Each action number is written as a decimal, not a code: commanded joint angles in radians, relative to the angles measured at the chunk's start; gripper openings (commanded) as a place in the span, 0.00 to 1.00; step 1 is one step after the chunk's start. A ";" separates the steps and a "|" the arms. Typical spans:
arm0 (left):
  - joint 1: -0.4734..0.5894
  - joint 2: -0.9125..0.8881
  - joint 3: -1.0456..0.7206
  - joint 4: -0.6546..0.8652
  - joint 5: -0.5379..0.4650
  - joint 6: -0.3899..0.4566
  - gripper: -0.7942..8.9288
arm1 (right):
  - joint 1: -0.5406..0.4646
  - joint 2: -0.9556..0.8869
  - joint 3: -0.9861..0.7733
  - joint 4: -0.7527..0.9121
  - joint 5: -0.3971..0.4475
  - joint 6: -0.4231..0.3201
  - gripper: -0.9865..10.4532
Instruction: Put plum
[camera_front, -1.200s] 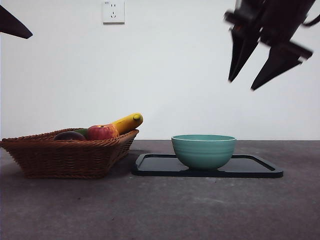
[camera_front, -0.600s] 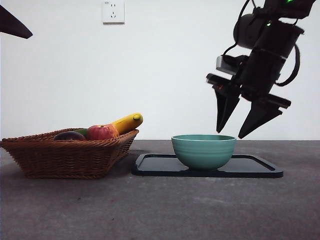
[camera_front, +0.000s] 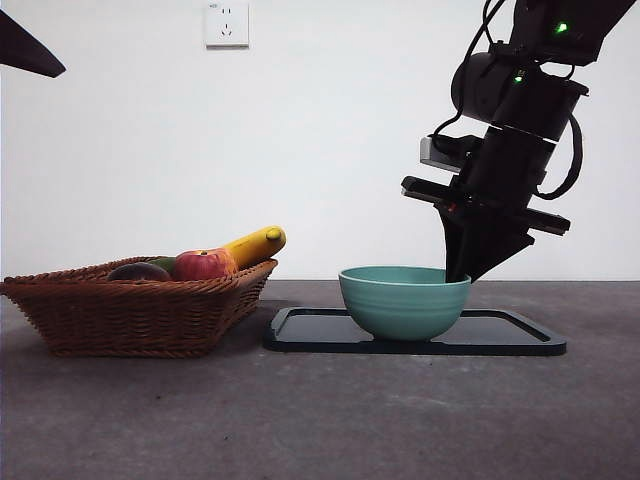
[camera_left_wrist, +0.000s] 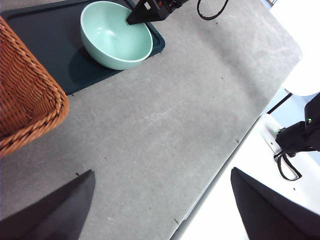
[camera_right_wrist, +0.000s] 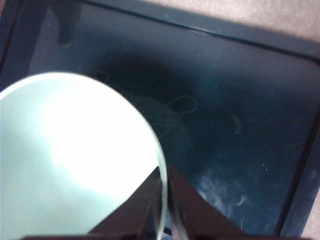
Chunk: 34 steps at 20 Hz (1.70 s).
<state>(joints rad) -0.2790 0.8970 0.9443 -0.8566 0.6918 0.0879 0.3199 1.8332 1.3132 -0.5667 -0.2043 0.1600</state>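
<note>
My right claw (camera_right_wrist: 164, 181) has come down since half a second ago: then it hung spread above the bowl's right rim, a second ago higher still near the top right corner. Now its two jaws are pressed together on the bowl's (camera_front: 405, 301) right rim, one inside and one outside the wall, pinching it. In the wrist view the thin pale rim runs straight up between the tips. The left wrist view shows the same claw (camera_left_wrist: 136, 17) reaching onto the bowl (camera_left_wrist: 116, 35) from the far side.

The bowl has moved a little to the left on the tray (camera_front: 500, 338) and sits slightly tilted compared with the earlier frames; the tray itself has not moved.

My left claw (camera_left_wrist: 160, 210) waits well apart from all this, jaws spread wide over bare bench (camera_left_wrist: 165, 115), and shows in the front view only as a black tip at the top left corner.

Left of the tray stands the basket (camera_front: 130, 312), unchanged. The plum (camera_front: 139, 271) lies in it at the left, just beside the apple (camera_front: 203, 265), with the banana (camera_front: 255, 244) sticking up to the right. Nothing holds the plum.
</note>
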 joint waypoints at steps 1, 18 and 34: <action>-0.004 0.006 0.018 0.005 0.008 0.013 0.53 | 0.005 0.013 0.024 0.007 0.013 -0.010 0.09; -0.004 0.006 0.018 0.006 0.008 0.013 0.53 | 0.099 -0.547 -0.029 -0.267 -0.023 -0.034 0.09; -0.004 0.006 0.018 0.004 0.008 0.012 0.53 | 0.291 -0.576 -0.511 0.039 0.026 0.075 0.09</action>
<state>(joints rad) -0.2790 0.8970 0.9443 -0.8574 0.6918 0.0879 0.6022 1.2457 0.7967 -0.5381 -0.1791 0.2222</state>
